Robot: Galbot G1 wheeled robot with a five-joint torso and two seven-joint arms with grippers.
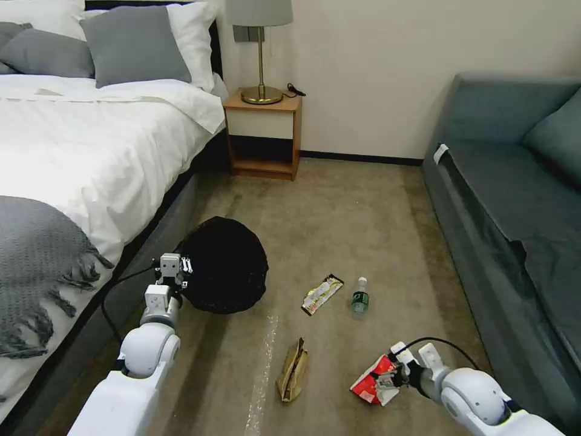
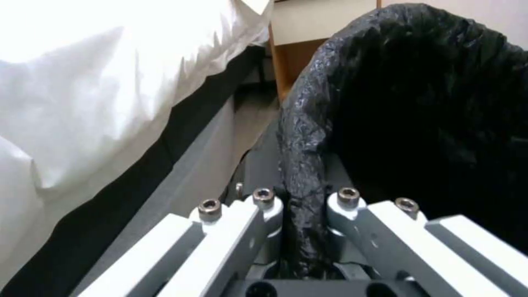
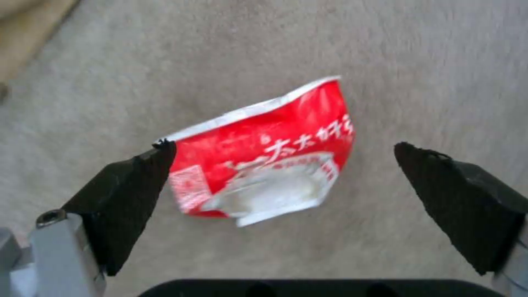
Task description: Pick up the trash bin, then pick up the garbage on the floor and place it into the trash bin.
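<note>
The bin is already in hand, so the step now, as I judge it, is the first pick of garbage. Nearest, at about 5 o'clock on the carpet [image 1: 339, 218], the right gripper [image 3: 286, 173] is spread wide above the red packet [image 3: 264, 165], which lies flat between the two black pads [image 3: 132, 189] and is touched by neither, as far as I can see. The next move probably calls for a straight descent and a firm closing, because the packet is thin and flat and the pads may slide over it. At about 6 o'clock lies the brown paper [image 1: 293, 369]. At about 9 o'clock the left gripper [image 2: 301, 214] is clamped on the rim of the bin [image 1: 225, 272], beside the bed [image 1: 91, 151]. Farther, near 1 o'clock, lie the wrapper [image 1: 322, 294] and, just beside it, the bottle [image 1: 361, 297]. I count one bin and four pieces of garbage: one packet, one paper, one wrapper, one bottle.
</note>
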